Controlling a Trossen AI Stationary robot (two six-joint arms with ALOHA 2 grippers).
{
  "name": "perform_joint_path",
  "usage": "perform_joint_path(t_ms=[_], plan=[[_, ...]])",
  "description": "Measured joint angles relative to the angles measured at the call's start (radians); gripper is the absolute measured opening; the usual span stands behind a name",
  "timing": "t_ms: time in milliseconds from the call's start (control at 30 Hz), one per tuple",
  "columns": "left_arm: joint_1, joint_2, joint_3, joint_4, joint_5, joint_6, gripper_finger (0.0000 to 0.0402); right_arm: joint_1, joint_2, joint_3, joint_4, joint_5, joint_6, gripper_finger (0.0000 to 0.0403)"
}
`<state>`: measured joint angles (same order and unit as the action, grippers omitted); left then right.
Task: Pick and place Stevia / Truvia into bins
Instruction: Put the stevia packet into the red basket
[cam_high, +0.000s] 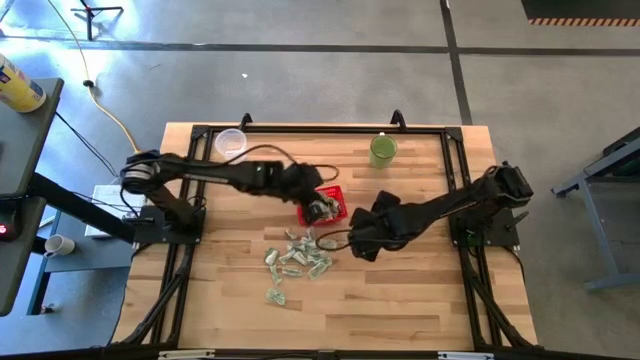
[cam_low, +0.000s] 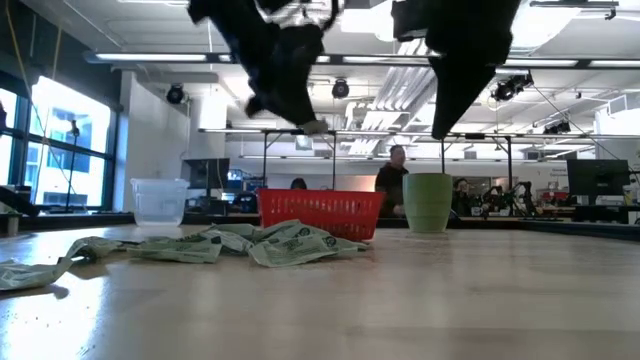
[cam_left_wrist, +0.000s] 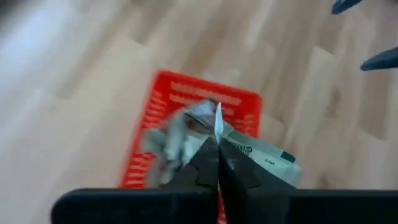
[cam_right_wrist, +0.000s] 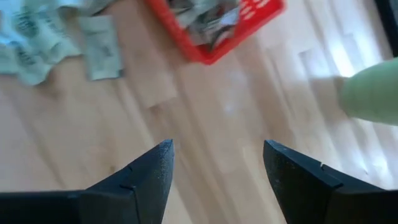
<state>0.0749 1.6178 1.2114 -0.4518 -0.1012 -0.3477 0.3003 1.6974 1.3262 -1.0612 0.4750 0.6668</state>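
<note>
While the left gripper (cam_high: 318, 207) hangs above the basket (cam_high: 334, 195) at the centre of the high view, its jaws are closed on one sachet (cam_left_wrist: 258, 152), pinched by an edge with most of the paper hanging to one side. The basket already holds several sachets. The loose pile (cam_high: 295, 258) lies on the bench (cam_high: 400, 300) just below the basket in that frame, with one stray packet (cam_high: 275, 296) further down.

The right gripper (cam_high: 362, 240) waits over bare wood at centre right, close to the pile, with its jaws partly open and empty.

Likely faults from this position:

- Edge grip. The sachet is held by a thin margin only. A quick wrist motion could shake it loose early, or it could cling to one jaw on release.
- Overshoot. The sachet projects past the basket's rim in the left wrist view. If it is released there, it may catch the rim and slide out onto the bench.
- Basket shift. The basket looks light, so any contact with its wall could push it toward the pile.
- Arm conflict. The two grippers stand near each other, so a reach by the right arm for the pile could cross the left arm's exit path.
- Cup strike. The green cup (cam_high: 383, 150) stands at upper centre, and a wide swing of the right arm could tip it.
</note>
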Motion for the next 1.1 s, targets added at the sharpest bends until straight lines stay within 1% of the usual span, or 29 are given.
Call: perform_joint_path(t_ms=[67, 100, 200, 333, 400, 467, 567, 667, 767, 867, 1033, 1100], plan=[[0.025, 0.044, 0.0, 0.011, 0.096, -0.001, 0.0065, 0.015, 0.002, 0.0, 0.012, -0.008, -0.01, 0.024], [0.028, 0.063, -0.001, 0.01, 0.119, -0.007, 0.0078, 0.024, 0.003, 0.0, 0.018, -0.003, -0.011, 0.0241], [0.03, 0.099, -0.002, -0.017, 0.135, -0.05, 0.0122, 0.043, 0.008, 0.0, 0.029, 0.016, -0.01, 0.024], [0.029, 0.08, -0.003, -0.062, 0.093, -0.048, 0.0179, 0.056, 0.011, 0.0, 0.063, 0.018, -0.013, 0.0239], [0.022, 0.031, -0.003, -0.107, 0.057, -0.038, 0.0201, 0.056, 0.011, 0.0, 0.073, 0.019, -0.019, 0.024], [0.008, -0.036, 0.0, -0.153, -0.004, -0.032, 0.0214, 0.056, 0.012, 0.0, 0.077, 0.021, -0.042, 0.0241], [-0.025, -0.139, -0.001, -0.285, -0.117, -0.017, 0.022, 0.056, 0.024, 0.0, 0.122, -0.002, -0.111, 0.0239], [-0.064, -0.245, -0.001, -0.424, -0.2, -0.008, 0.0214, 0.053, 0.066, 0.0, 0.215, -0.104, -0.239, 0.0237], [-0.113, -0.338, -0.017, -0.517, -0.262, -0.054, 0.0202, 0.053, 0.138, 0.0, 0.324, -0.201, -0.333, 0.0236], [-0.162, -0.426, -0.064, -0.54, -0.281, -0.15, 0.0191, 0.042, 0.195, -0.001, 0.421, -0.254, -0.357, 0.0236], [-0.248, -0.538, -0.17, -0.544, -0.288, -0.332, 0.0178, -0.012, 0.231, 0.0, 0.526, -0.241, -0.354, 0.0236], [-0.288, -0.567, -0.21, -0.544, -0.288, -0.395, 0.0175, -0.041, 0.251, 0.0, 0.535, -0.272, -0.353, 0.0236]])
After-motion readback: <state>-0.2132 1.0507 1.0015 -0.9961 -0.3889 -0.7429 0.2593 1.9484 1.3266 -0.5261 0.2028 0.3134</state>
